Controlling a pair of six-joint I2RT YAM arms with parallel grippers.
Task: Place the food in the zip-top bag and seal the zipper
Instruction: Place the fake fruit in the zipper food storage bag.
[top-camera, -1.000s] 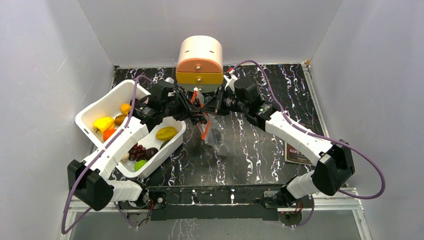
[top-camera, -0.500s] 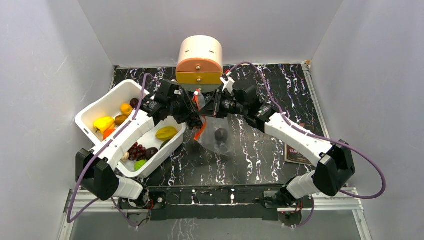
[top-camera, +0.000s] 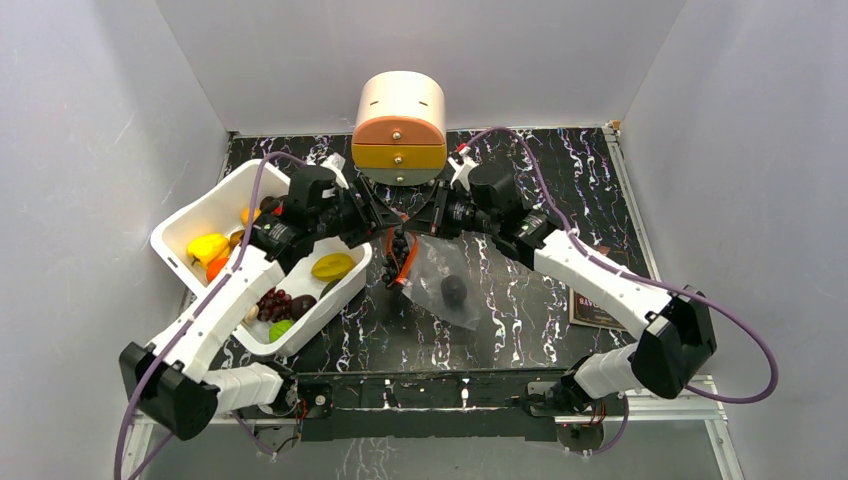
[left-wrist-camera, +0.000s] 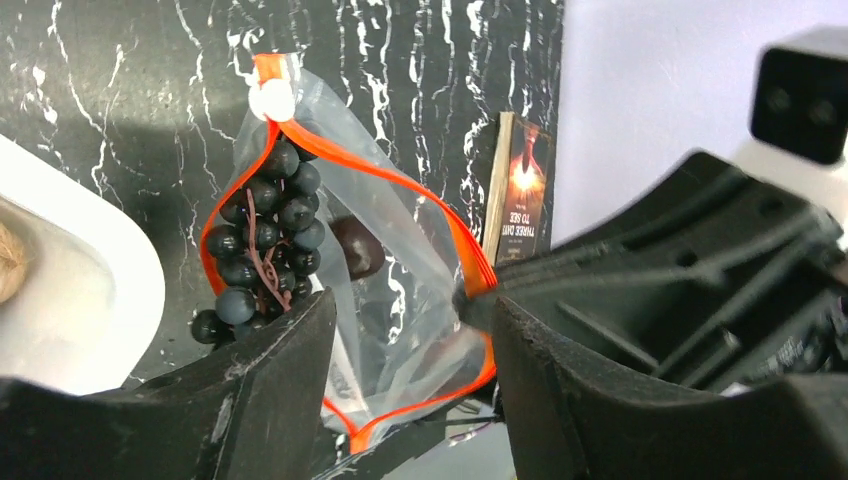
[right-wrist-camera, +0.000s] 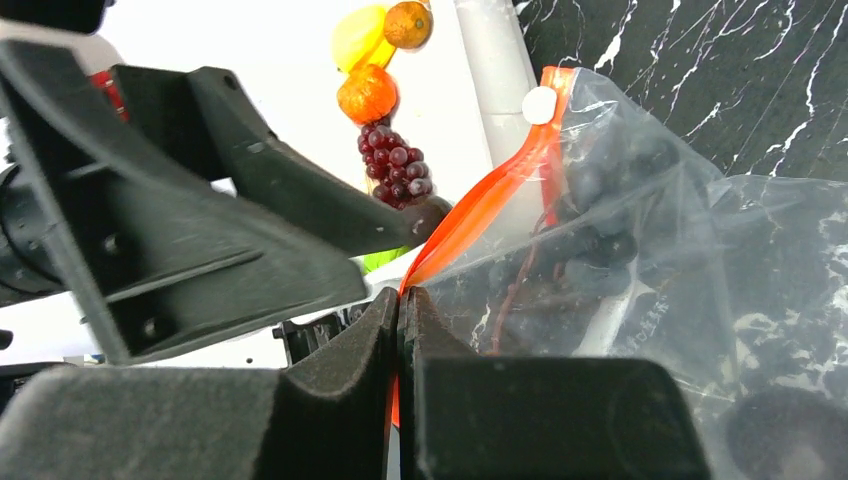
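- The left hand (left-wrist-camera: 410, 305) has its 2 fingers apart with nothing pinched between them. It hangs just in front of the open mouth of the zip-top bag (left-wrist-camera: 400, 215).
- A dark grape bunch (left-wrist-camera: 265, 240) sits in that mouth, inside the loop of the red-orange zipper (right-wrist-camera: 485, 200). It lies straight ahead of the left hand and close to its left finger. I cannot tell whether it touches the finger.
- The right hand (right-wrist-camera: 400, 300) is pressed together on the zipper strip partway along one side from the white slider tab (left-wrist-camera: 272, 100). It holds the bag up off the black marbled tabletop (top-camera: 520, 180).
- 1 dark rounded piece (top-camera: 453, 289) lies deeper in the bag.
- From above, the zipper's long axis runs roughly away from the arms' bases, so the mouth opens sideways toward the left arm.
- My guess is that the left arm fetches the next piece, since the white tub (top-camera: 222, 200) lies just to its outer side. The tub holds a red grape bunch (right-wrist-camera: 397, 165) and a yellow-green piece (top-camera: 332, 266), among others.
- The tub's near wall stands between the bag and that food.
- A rounded drawer box (top-camera: 400, 120) crowds the space behind both hands, and a booklet (left-wrist-camera: 520, 185) lies well off to the right.
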